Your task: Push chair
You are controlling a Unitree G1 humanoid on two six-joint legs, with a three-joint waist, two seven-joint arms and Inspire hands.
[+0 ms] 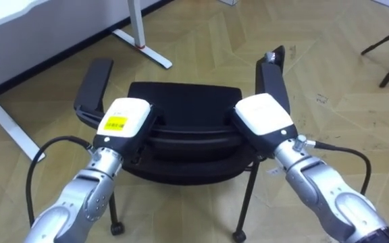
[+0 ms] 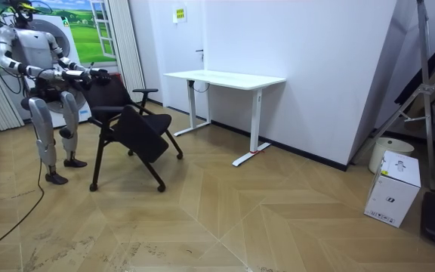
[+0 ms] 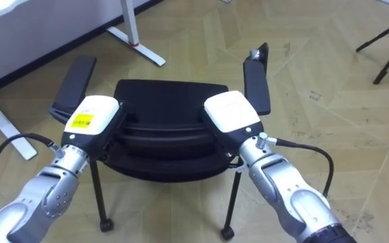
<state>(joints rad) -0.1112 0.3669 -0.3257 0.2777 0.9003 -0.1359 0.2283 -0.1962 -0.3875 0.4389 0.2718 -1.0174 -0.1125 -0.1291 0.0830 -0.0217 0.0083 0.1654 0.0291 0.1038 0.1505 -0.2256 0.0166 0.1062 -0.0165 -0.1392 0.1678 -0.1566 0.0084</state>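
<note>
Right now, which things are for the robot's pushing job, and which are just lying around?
For the job: the black wheeled chair with armrests, the left hand and the right hand on its back.
Just lying about: the white desk on metal legs, the white cardboard box on the floor.

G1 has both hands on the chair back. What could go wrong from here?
1. The left hand and right hand sit high on the backrest of the black office chair. A hard shove might tip it forward instead of rolling its casters.
2. The white desk stands ahead, and its foot lies flat on the floor. A caster could catch on it and stop or swing the chair.
</note>
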